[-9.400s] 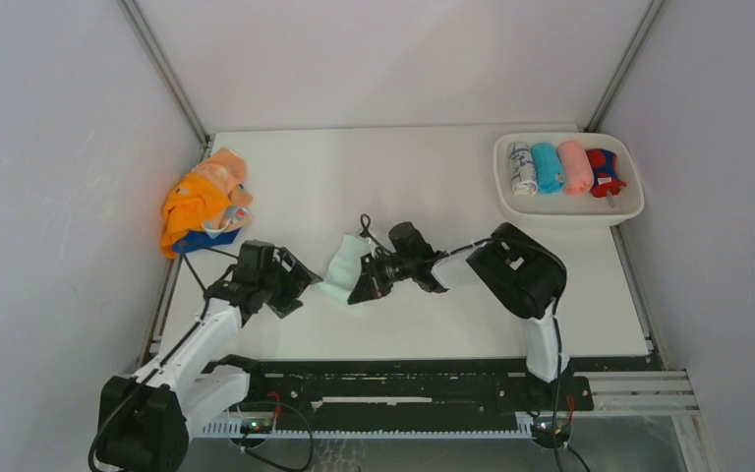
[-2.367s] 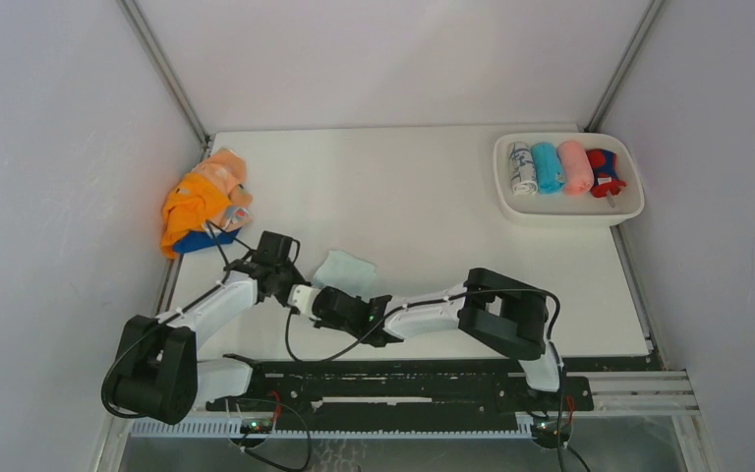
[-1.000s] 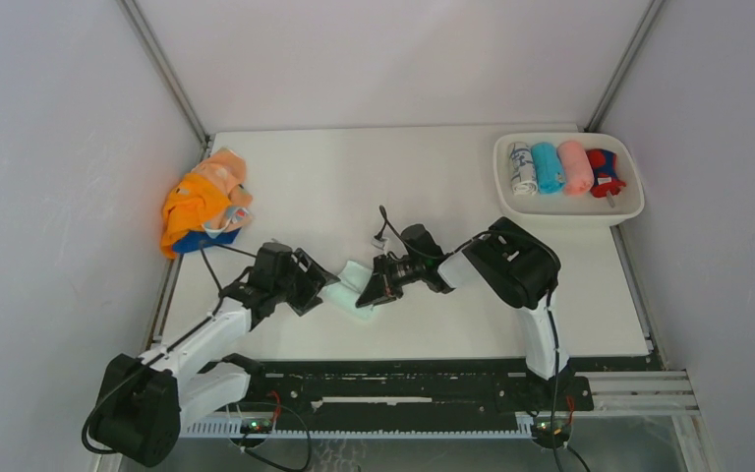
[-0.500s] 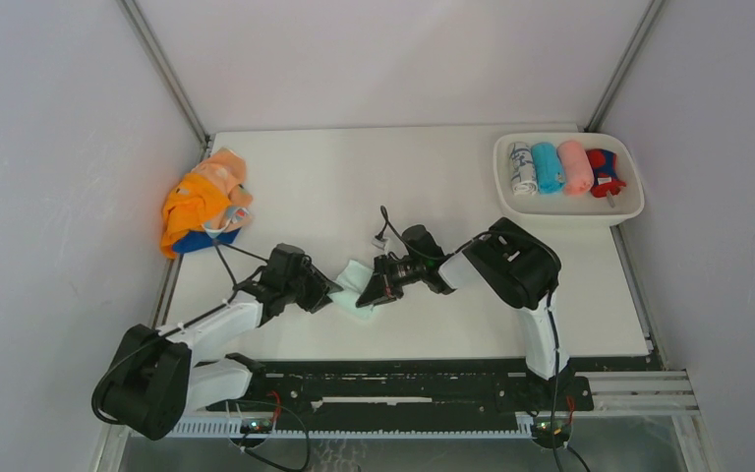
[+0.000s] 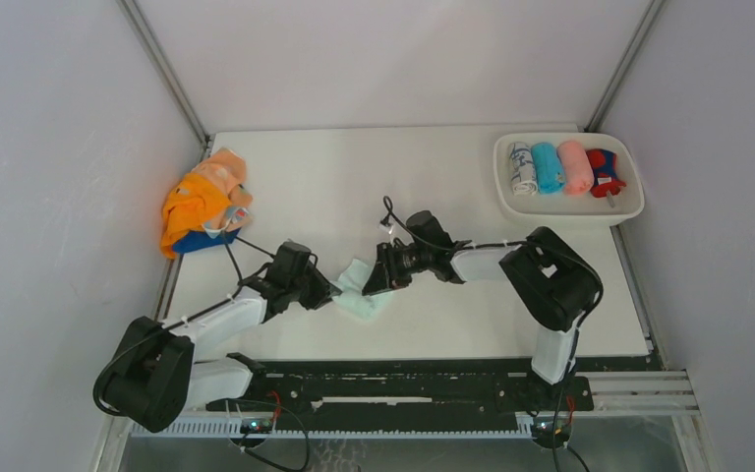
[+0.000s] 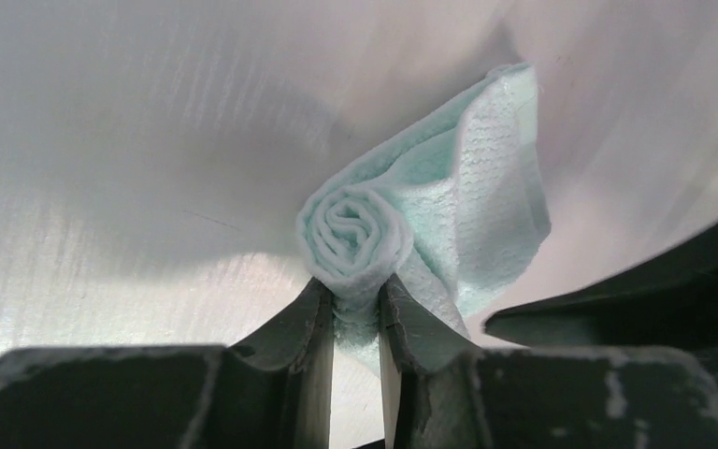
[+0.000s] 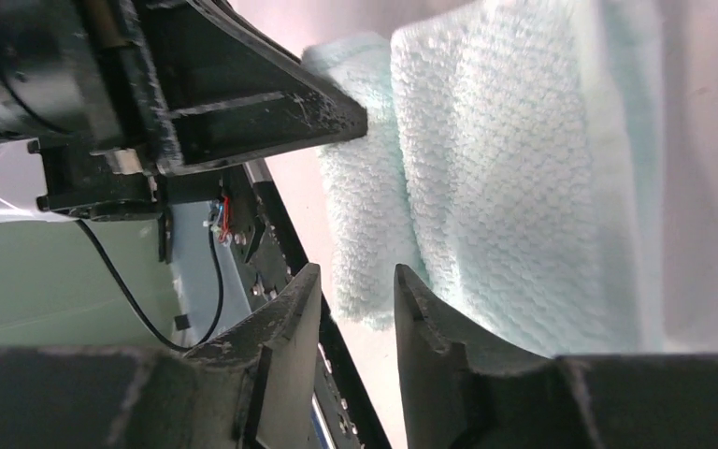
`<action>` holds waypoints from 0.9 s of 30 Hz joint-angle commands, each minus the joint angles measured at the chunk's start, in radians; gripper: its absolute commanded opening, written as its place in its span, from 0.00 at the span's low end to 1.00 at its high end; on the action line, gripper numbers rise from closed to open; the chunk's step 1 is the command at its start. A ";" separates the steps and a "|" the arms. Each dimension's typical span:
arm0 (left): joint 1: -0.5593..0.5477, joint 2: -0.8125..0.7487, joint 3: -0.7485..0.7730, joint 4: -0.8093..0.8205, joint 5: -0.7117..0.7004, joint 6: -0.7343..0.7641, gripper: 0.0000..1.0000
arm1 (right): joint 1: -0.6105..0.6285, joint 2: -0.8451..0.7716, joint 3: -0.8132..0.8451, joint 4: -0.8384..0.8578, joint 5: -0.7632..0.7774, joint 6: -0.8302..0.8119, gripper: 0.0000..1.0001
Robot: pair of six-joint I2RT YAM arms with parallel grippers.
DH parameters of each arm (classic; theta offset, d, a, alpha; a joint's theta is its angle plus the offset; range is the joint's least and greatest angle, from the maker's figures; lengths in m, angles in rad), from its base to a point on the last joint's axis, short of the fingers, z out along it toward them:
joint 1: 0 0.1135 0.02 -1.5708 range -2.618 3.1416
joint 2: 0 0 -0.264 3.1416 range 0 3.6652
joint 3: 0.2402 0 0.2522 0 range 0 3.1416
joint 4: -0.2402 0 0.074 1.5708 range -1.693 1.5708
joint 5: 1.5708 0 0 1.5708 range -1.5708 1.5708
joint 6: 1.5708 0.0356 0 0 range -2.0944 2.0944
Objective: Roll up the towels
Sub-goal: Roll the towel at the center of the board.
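white tbl (image 5: 285,177): left jaws now pinch mint towel (image 6: 355,234) roll; right jaws parted.

Nothing legible; the dark print on the white rolled towel (image 5: 522,169) is too small to read.

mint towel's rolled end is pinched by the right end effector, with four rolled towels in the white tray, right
Not quite: the left end effector, not the right, pinches the rolled end of the mint towel, as the left wrist view shows. The rest holds.

Mint towel (image 6: 486,187): soft terry cloth, nubbly. Table (image 5: 403,177): smooth matt surf. Tray (image 5: 570,212): glossy white plastic.
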 commanded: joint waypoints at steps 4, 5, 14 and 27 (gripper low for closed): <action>-0.008 0.022 0.066 -0.091 -0.060 0.089 0.16 | -0.027 -0.058 0.090 -0.227 0.140 -0.167 0.35; -0.008 0.022 0.072 -0.099 -0.061 0.096 0.15 | -0.026 -0.041 0.095 -0.226 0.146 -0.168 0.35; -0.007 0.041 0.173 -0.251 -0.112 0.195 0.15 | -0.014 0.099 0.211 -0.279 0.226 -0.241 0.32; -0.007 0.121 0.270 -0.374 -0.184 0.255 0.15 | 0.103 -0.085 0.200 -0.321 0.407 -0.437 0.41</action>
